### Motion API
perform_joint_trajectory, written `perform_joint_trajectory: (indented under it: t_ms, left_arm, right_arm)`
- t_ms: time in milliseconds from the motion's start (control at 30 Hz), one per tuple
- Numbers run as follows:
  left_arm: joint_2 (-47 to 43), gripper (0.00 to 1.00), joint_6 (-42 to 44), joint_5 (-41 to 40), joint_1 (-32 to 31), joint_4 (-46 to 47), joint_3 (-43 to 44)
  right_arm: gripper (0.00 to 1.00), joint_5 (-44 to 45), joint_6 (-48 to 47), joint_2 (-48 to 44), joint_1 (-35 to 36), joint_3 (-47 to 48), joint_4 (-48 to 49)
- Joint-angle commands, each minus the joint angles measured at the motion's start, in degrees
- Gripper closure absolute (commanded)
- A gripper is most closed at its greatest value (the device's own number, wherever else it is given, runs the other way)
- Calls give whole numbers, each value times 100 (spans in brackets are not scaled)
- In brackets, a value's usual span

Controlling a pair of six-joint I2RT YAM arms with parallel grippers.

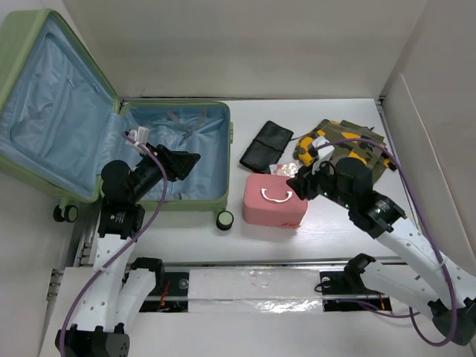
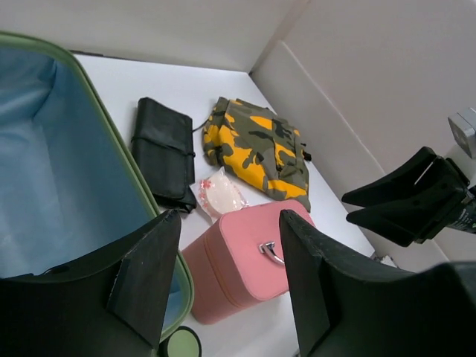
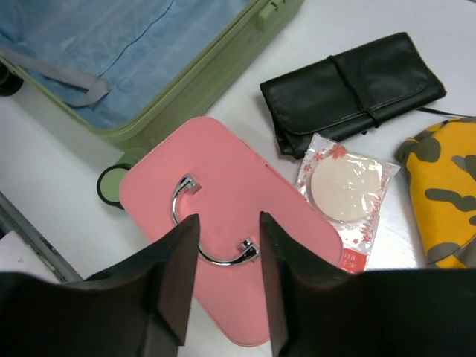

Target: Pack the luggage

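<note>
Hovering over the case (image 3: 223,152) handle (image 3: 212,259), your right gripper (image 3: 227,223) stands parted for a lift; at nine o'clock, the left gripper (image 1: 192,159), parted too, overhangs the luggage (image 1: 186,202).

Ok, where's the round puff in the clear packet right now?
In the top view, the packet lies on the table right of the suitcase, just beyond the pink case, between the black pouch and the camouflage bag.
</note>
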Motion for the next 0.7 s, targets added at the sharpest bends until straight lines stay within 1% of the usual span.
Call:
perform_joint_trajectory:
  t_ms: [0, 33, 100, 133, 167, 200, 233, 267, 300, 333, 367, 400, 433, 467, 500, 533, 567, 600, 633, 667]
  left_arm:
    - [16, 48, 221, -12, -34, 30, 151]
    - [25, 48, 248, -13, -34, 21, 168]
    - [42, 49, 309, -21, -34, -31, 221]
    - [42, 53, 327, -39, -34, -31, 204]
    - [7, 56, 327, -65, -34, 21, 177]
    - [-10, 61, 310, -65, -34, 74, 99]
    - [-2, 79, 310, -48, -34, 100, 81]
    - [7, 92, 318, -48, -34, 109, 72]
    - [7, 100, 362, -39, -34, 92, 106]
    - [7, 100, 397, -48, -34, 66, 124]
    - [-36, 100, 424, -65, -34, 4, 133]
    - [-63, 100, 432, -100, -34, -5, 133]
    - [-72, 100, 441, -101, -34, -5, 116]
    - [-55, 100, 441, -92, -34, 4, 116]
    - [-28, 99, 433, -57, -34, 4, 116]
    - [-11, 84, 415, -39, -34, 21, 116]
    - [7, 80, 415, -13, -34, 56, 107]
    - [7, 77, 406, 22, -34, 74, 89]
    - [-2, 69, 398, 40, -34, 83, 81]
    - [-2, 67, 406, 31, -34, 92, 72]
  right_arm:
    - [54, -323, -133, 282, 138, 128, 15]
    - [57, -357, -212, 353, 200, 163, -28]
    - [86, -393, -256, 476, 261, 207, -3]
    - [97, -384, -256, 607, 262, 234, 32]
    - [100, -375, -256, 696, 262, 269, 33]
    - [100, -367, -483, 775, 314, 304, -2]
    - [100, -340, -528, 854, 384, 356, -46]
    - [100, -227, -564, 994, 446, 426, -90]
    - [100, -148, -581, 1039, 508, 436, -73]
    - [100, -103, -660, 1091, 569, 445, -55]
    - [89, -59, -687, 1196, 631, 436, 6]
    - [80, -59, -713, 1267, 631, 445, 15]
    - [75, -50, -783, 1337, 683, 471, -2]
    - [65, -33, -810, 1416, 736, 515, -46]
    - [60, -24, -854, 1565, 737, 559, -46]
    - [57, -24, -915, 1645, 798, 568, -29]
    - [55, -59, -933, 1724, 798, 576, 41]
    - [54, -85, -942, 1890, 798, 594, 94]
    - [54, -94, -951, 1979, 798, 629, 120]
    - [54, -77, -951, 2067, 798, 673, 94]
